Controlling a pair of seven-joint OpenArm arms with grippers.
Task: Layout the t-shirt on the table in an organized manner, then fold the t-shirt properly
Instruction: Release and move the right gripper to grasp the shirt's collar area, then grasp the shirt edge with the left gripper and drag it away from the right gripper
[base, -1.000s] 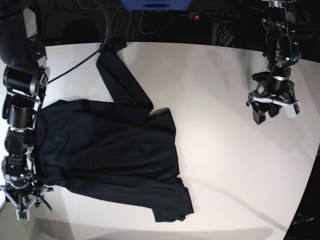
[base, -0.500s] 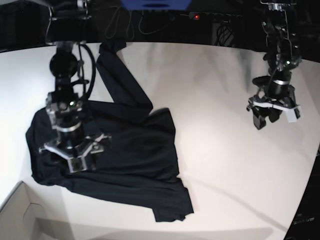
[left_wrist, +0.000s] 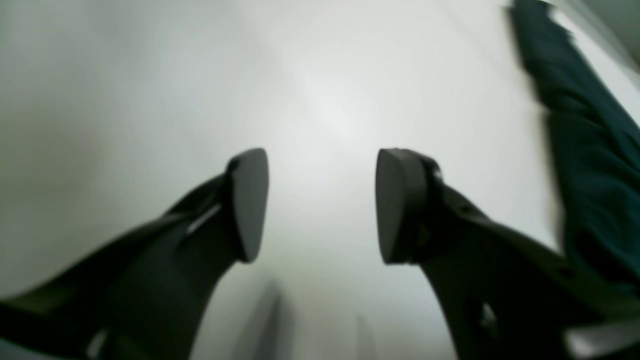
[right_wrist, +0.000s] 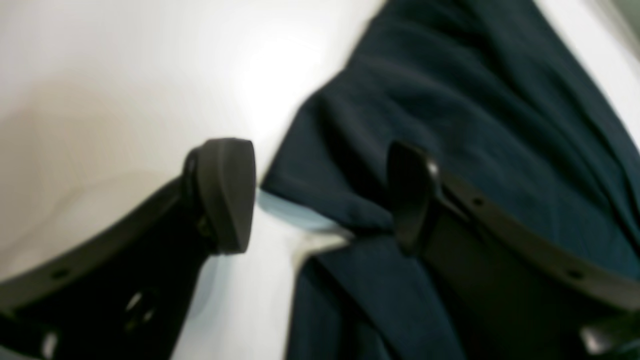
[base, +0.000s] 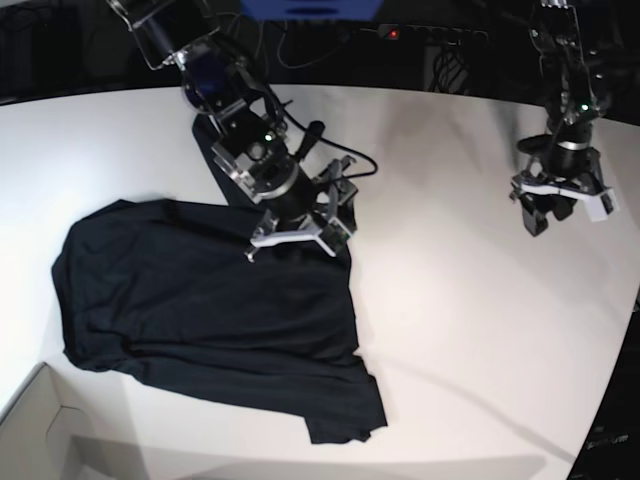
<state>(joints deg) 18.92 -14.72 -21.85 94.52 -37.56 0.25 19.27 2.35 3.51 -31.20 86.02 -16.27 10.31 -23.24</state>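
The black t-shirt (base: 210, 300) lies wrinkled on the left half of the white table (base: 480, 300), with one sleeve (base: 225, 150) stretched toward the far edge. My right gripper (base: 295, 240) hovers open over the shirt's far right corner. In the right wrist view the gripper (right_wrist: 320, 200) straddles the fabric edge (right_wrist: 325, 200): one finger (right_wrist: 225, 195) is over bare table, the other (right_wrist: 410, 200) over cloth. My left gripper (base: 560, 212) hangs open over bare table at the far right. Nothing is between its fingers (left_wrist: 250, 205) in the left wrist view, where the shirt (left_wrist: 590, 150) shows at the right.
A pale cardboard box corner (base: 40, 430) sits at the front left. Cables and a power strip (base: 390, 33) run behind the table's curved far edge. White tabletop stretches between the shirt and the left arm.
My right arm has swung from the table's front left, across the shirt, to its far right corner, its jaws open throughout. The left arm has drifted slightly right and away.
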